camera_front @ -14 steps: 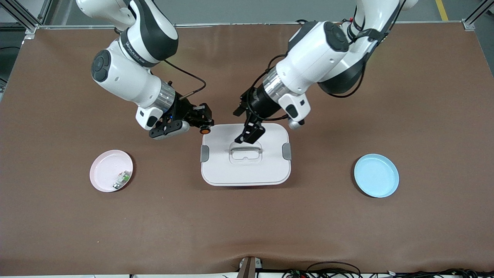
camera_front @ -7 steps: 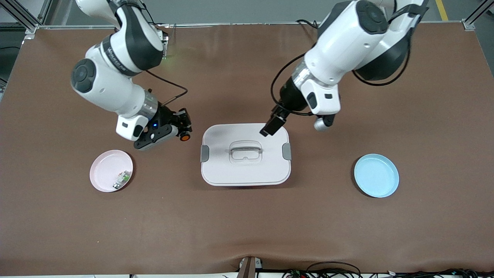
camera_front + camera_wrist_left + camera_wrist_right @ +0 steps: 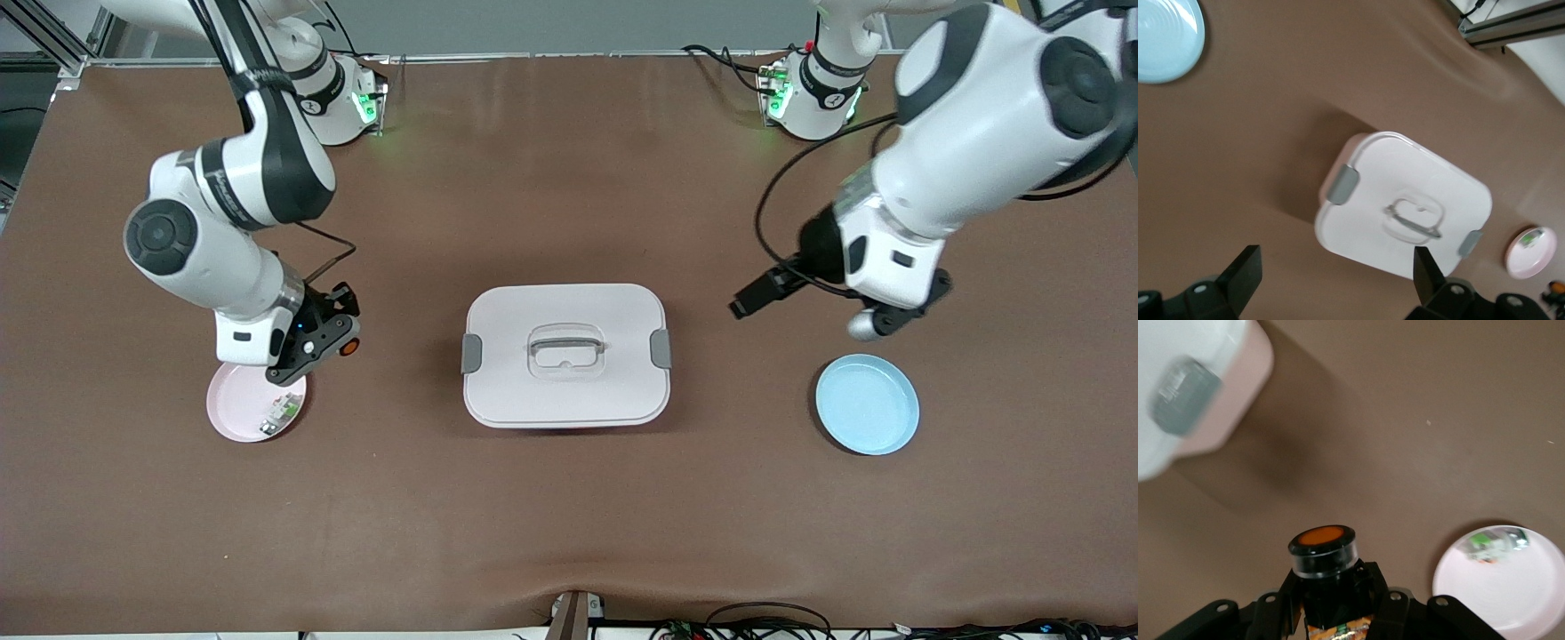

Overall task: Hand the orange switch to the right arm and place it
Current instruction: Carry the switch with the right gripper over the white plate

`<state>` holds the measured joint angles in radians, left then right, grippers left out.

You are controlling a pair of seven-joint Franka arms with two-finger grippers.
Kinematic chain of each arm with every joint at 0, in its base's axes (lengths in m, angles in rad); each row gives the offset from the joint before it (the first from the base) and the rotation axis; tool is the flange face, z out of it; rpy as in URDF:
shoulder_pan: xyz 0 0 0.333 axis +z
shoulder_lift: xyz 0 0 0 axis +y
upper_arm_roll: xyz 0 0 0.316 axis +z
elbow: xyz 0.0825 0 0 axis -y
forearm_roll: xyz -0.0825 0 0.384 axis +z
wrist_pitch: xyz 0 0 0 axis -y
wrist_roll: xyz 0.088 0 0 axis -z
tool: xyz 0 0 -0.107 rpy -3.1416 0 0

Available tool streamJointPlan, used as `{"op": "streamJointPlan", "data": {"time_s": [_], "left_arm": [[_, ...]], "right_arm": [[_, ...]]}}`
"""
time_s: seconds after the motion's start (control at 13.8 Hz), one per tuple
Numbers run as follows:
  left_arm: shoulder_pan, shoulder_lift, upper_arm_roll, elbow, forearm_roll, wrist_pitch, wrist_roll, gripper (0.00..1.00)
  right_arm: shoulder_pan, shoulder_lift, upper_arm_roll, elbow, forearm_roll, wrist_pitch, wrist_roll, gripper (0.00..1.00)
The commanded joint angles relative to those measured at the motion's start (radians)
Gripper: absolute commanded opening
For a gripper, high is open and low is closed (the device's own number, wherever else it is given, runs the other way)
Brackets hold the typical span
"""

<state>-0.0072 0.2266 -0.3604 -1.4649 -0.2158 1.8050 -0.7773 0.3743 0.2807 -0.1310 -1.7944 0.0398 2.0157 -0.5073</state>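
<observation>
My right gripper (image 3: pixel 336 336) is shut on the orange switch (image 3: pixel 349 347), a black stub with an orange face, and holds it above the table just beside the pink plate (image 3: pixel 233 404). In the right wrist view the switch (image 3: pixel 1324 549) sits between the black fingers (image 3: pixel 1275 607) of the gripper (image 3: pixel 1331 597), with the pink plate (image 3: pixel 1511 593) close by. My left gripper (image 3: pixel 749 304) hangs open and empty over the bare table between the white box and the blue plate. Its fingers (image 3: pixel 1245 270) stand wide apart in the left wrist view.
A white lidded box (image 3: pixel 564 382) with a handle and grey clips stands mid-table. The pink plate holds a small green-white-grey part (image 3: pixel 280 412). A blue plate (image 3: pixel 867 404) lies toward the left arm's end. The table is covered by a brown mat.
My right gripper has carried the switch away from the box to the edge of the pink plate. My left gripper has drawn back from over the box toward the blue plate.
</observation>
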Motion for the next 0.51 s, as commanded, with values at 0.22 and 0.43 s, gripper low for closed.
{"op": "streamJointPlan", "data": {"time_s": [0.22,0.43], "left_arm": [[0.113,-0.044,-0.015,-0.034,0.215,-0.104,0.283,1.0],[0.186,-0.087,-0.017,-0.107,0.268,-0.095,0.356,1.0]], "right_arm": [[-0.093,0.046,0.013,0.012,-0.086,0.003,-0.23,0.0],[-0.165,0.046,0.013,-0.022,-0.101,0.058,-0.383,0.0]]}}
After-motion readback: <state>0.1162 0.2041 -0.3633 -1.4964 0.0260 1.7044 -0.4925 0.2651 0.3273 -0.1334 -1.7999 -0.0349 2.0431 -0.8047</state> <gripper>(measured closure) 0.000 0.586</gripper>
